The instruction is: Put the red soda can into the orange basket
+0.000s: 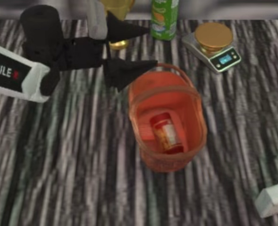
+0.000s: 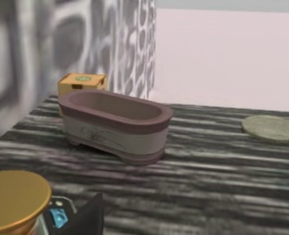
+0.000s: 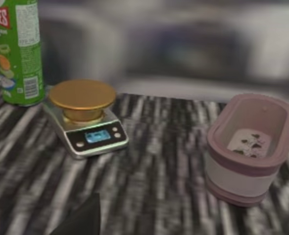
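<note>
The orange basket stands right of the table's middle, its arched handle across the far rim. The red soda can lies on its side on the basket's floor, cream label up, touching no gripper. My left gripper hovers just beyond the basket's far-left rim, open and empty, its two dark fingers spread wide. My right arm is out of the top view. Its wrist view shows one dark finger of the right gripper over bare table, with nothing beside it.
A green canister and a gold-topped scale stand behind the basket. A red-and-white box lies at the front right edge. A pink oval tub, a yellow box and a flat round disc sit farther off.
</note>
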